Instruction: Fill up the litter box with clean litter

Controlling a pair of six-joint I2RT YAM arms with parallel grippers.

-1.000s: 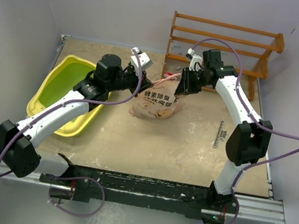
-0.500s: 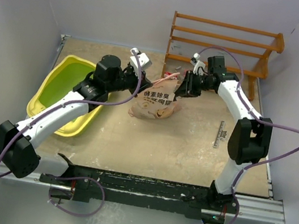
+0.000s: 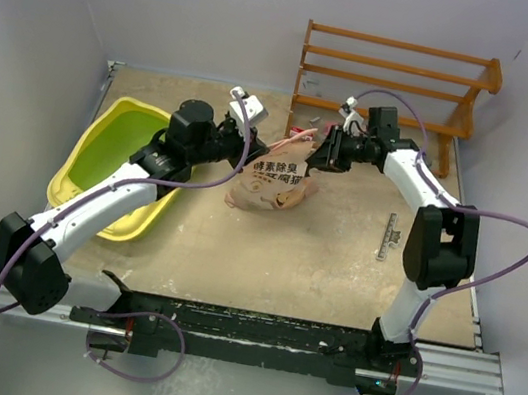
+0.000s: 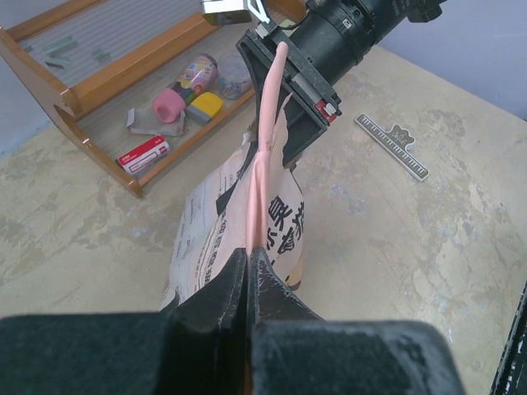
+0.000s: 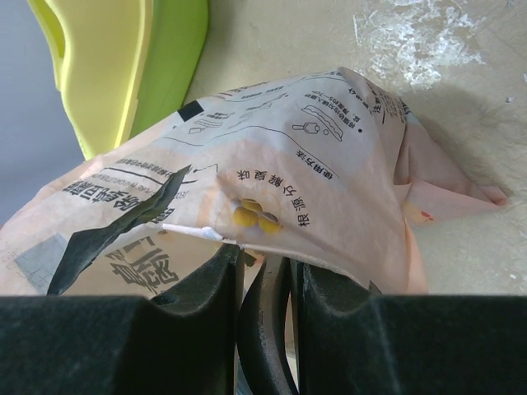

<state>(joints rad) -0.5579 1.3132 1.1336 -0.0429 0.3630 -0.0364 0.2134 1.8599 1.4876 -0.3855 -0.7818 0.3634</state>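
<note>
Left pincer (image 3: 256, 144) clamps the bag (image 3: 271, 187); litter box (image 3: 111, 142) lies to its left.

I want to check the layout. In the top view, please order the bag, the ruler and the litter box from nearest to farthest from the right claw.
1. Bag, just at the right claw itself.
2. Ruler, on the table to its right.
3. Litter box, at the far left.

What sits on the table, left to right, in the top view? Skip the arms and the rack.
litter box → litter bag → ruler
</note>
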